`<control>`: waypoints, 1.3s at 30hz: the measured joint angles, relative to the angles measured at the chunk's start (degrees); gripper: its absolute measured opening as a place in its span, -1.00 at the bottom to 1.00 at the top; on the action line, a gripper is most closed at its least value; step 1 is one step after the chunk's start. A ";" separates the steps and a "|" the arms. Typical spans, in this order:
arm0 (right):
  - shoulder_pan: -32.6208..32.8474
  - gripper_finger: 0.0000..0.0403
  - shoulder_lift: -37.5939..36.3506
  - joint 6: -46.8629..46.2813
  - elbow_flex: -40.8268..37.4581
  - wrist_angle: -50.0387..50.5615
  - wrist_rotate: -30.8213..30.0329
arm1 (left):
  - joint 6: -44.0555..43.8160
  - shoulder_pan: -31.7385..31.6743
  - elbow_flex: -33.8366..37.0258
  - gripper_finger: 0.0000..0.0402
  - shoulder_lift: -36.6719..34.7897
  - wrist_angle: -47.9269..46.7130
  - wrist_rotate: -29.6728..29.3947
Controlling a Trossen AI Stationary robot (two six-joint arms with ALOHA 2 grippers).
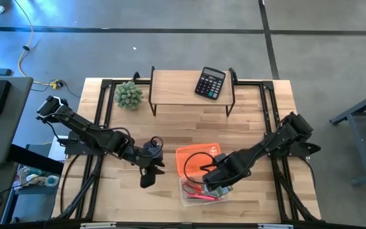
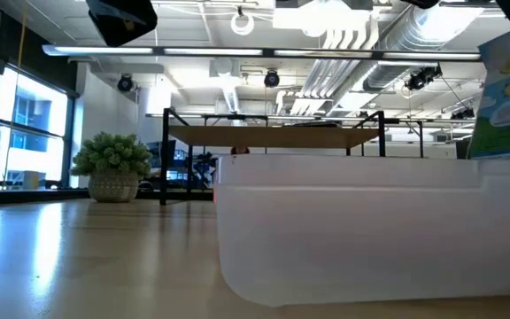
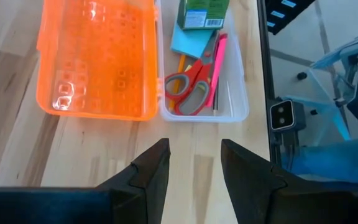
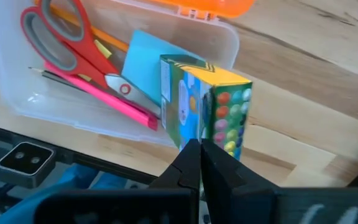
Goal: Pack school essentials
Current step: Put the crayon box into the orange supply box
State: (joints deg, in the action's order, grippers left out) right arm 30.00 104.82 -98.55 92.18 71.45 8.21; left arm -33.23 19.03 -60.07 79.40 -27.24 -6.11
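Note:
A clear pencil case [image 3: 235,106] lies open near the table's near edge, its orange lid [image 3: 98,56] flat beside it. In its tray lie red-handled scissors [image 3: 188,81], a pink pen [image 3: 218,62], a wooden pencil [image 3: 181,65] and a light-blue note pad [image 3: 188,40]. My right gripper [image 4: 201,149] is shut on a green-yellow marker box [image 4: 210,106] over the note pad end of the tray. The low view shows that box [image 2: 507,89] above the case wall [image 2: 370,230]. My left gripper [image 3: 194,168] hangs open over bare table left of the lid [image 1: 196,159], touching nothing. My right gripper pinches the green-yellow marker box by one narrow end [image 4: 199,138] between its two fingers. The box stands out beyond the fingertips, slightly tilted, over the note pad [image 4: 145,62]. Whether its far end touches the pad I cannot tell.
A black calculator [image 1: 210,83] sits on the wooden shelf [image 1: 176,86] at the far edge. The spiky green plant [image 1: 128,95] stands left of the shelf. Bare wood lies between the shelf and the case. The table's near edge is close in front of the case.

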 joint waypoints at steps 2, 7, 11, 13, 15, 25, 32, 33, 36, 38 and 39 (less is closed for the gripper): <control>0.00 -1.00 -0.44 -0.34 0.02 -0.03 0.00 | 0.00 0.00 0.00 -0.34 0.00 0.02 -0.50; 0.00 -1.00 -0.53 -1.29 0.07 -2.56 -0.45 | 0.02 0.00 0.00 -0.34 0.02 -0.02 -0.59; -0.03 -1.00 -0.53 -1.60 0.07 -7.21 -3.54 | 0.02 0.00 0.00 -0.34 0.02 0.00 -0.69; -0.20 -1.00 -0.53 -1.93 0.07 -8.09 -4.33 | 0.28 0.00 0.00 -0.34 0.02 0.00 -0.81; -0.48 -1.00 -0.23 -1.98 0.10 -9.15 -4.95 | 0.48 0.00 0.00 -0.34 0.02 0.00 -0.81; -1.14 -1.00 0.83 0.97 0.13 -9.13 -4.49 | 0.50 0.00 0.00 -0.34 0.04 -0.13 -1.91; -0.63 -1.00 -1.47 -1.78 0.13 -2.87 -3.00 | 0.50 0.00 0.00 -0.34 0.09 -0.18 -1.95; -0.61 -1.00 -1.70 -2.10 0.13 -2.49 -2.87 | 0.50 0.00 0.00 -0.34 0.09 -0.23 -1.97; -0.59 -1.00 -1.74 -3.08 0.13 -2.55 -2.22 | 0.50 0.00 0.00 -0.34 0.09 -0.42 -2.03; -0.75 -1.00 -1.17 -3.15 0.13 -3.25 -1.68 | 0.64 0.00 0.00 -0.34 0.09 -0.57 -1.99; -0.89 -1.00 -0.58 -3.09 0.13 -4.06 -1.68 | 0.95 0.00 0.00 -0.34 0.09 -0.50 -1.93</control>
State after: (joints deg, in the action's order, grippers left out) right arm 29.11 104.24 -101.64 92.31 67.39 6.52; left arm -32.28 19.03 -60.07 79.48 -27.75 -8.03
